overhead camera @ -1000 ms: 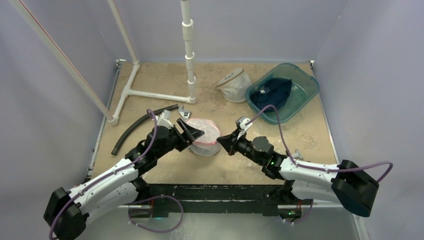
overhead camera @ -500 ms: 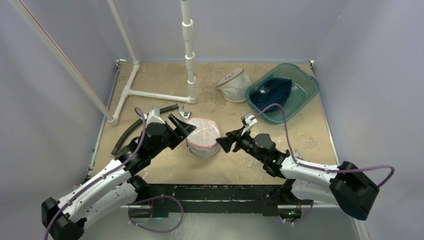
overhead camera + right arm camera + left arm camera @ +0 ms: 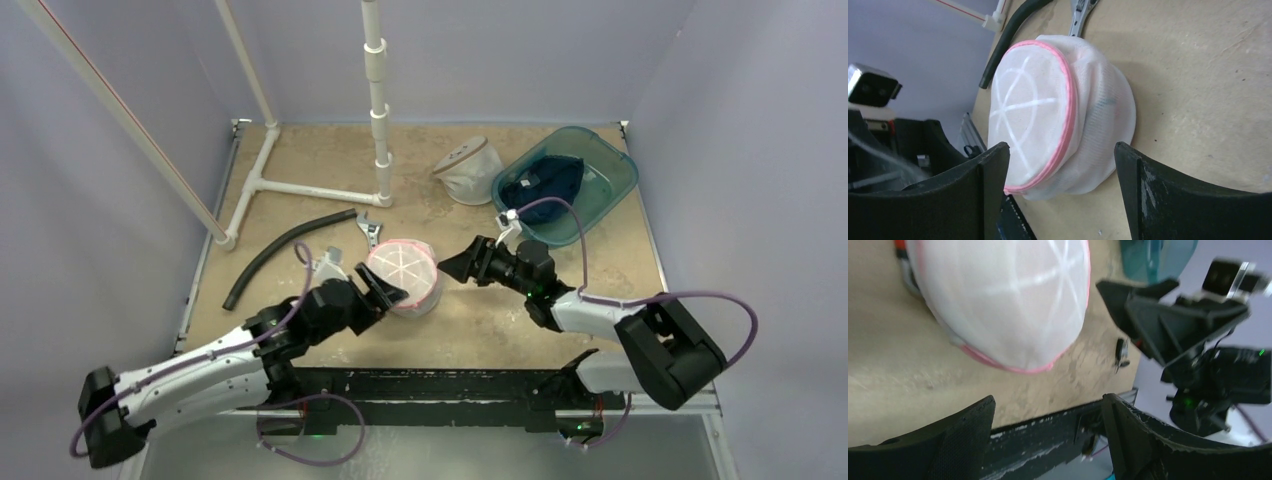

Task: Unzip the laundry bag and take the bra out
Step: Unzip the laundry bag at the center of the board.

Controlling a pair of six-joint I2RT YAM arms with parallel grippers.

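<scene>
Bag (image 3: 403,275) rests dome-up on the desk (image 3: 440,200) between both arms, left jaws just beside its near-left side and nearer, right jaws slightly off its right side, both sets wide open and holding nothing.

Top view: high, far, looking down and forward. Wrist views: close, low, seemingly opposed; all share laundry bag (image 3: 400,268).

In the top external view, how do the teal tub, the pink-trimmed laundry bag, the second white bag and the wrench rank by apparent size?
1. teal tub
2-3. pink-trimmed laundry bag and second white bag: they look about alike, so I do not rank them
4. wrench
</scene>
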